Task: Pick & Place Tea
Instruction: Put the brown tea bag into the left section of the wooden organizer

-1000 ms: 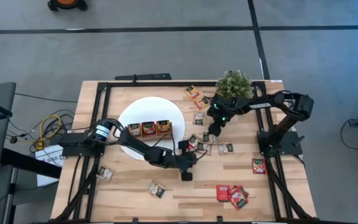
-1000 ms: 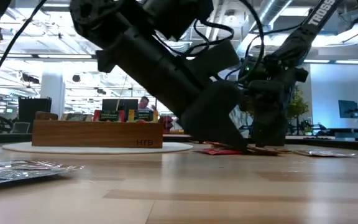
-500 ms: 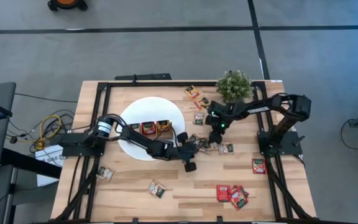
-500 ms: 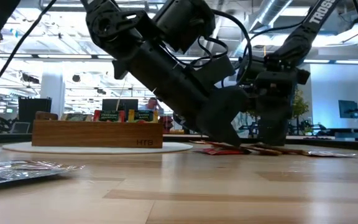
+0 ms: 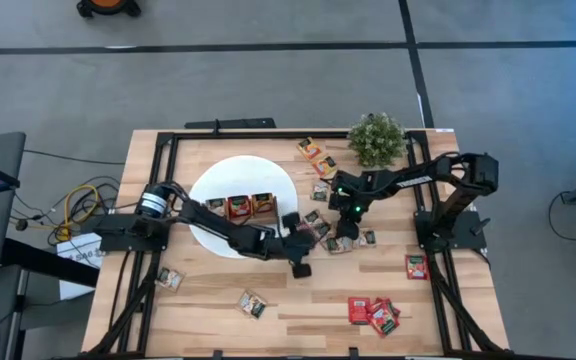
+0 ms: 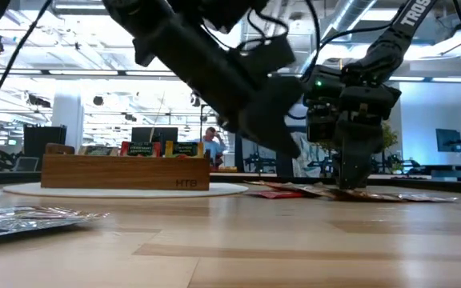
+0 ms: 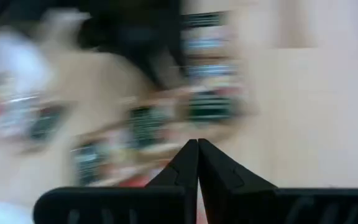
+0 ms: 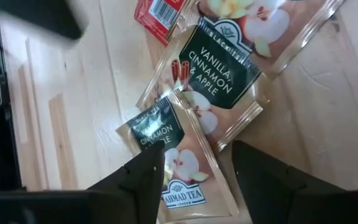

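Sachets [image 5: 340, 240] scattered across wooden table [image 5: 208, 305]; bright office behind

White disc [image 5: 230, 178]: plain white, on a pale wood-grain table [image 5: 208, 320]. Tray [image 6: 125, 172] on the disc: brown wood. Sachets [image 8: 213, 74] right of the disc: dark green label panels with white lettering above beige fields printed with apples and cinnamon; one beside them is red [image 8: 160, 15]. Potted plant [image 5: 376, 138] beyond the disc: green. Both arms: black.
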Controlling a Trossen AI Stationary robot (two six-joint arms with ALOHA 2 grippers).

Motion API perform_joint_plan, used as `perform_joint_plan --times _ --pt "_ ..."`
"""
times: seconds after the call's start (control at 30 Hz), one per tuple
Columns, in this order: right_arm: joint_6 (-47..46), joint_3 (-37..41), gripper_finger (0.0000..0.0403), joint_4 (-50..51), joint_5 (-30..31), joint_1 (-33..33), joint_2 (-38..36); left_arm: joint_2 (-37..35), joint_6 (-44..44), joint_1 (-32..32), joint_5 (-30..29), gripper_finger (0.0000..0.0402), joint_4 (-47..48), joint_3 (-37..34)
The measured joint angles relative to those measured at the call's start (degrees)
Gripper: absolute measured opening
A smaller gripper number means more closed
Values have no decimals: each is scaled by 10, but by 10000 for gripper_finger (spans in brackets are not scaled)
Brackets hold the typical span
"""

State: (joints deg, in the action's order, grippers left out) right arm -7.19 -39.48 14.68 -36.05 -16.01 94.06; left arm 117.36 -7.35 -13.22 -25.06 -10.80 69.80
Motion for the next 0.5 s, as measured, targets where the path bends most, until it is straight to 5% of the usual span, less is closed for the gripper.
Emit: perform_joint_plan --times 0.13,0.23,0.5 --pt "2 -1 174 5 0 0 0 19 2 -15 172 0 -111 1" --pt "3 -1 174 16 0 0 0 48 -4 -23 172 0 -179 0" --pt "2 -1 177 23 0 18 0 103 -35 14 146 0 -164 44"
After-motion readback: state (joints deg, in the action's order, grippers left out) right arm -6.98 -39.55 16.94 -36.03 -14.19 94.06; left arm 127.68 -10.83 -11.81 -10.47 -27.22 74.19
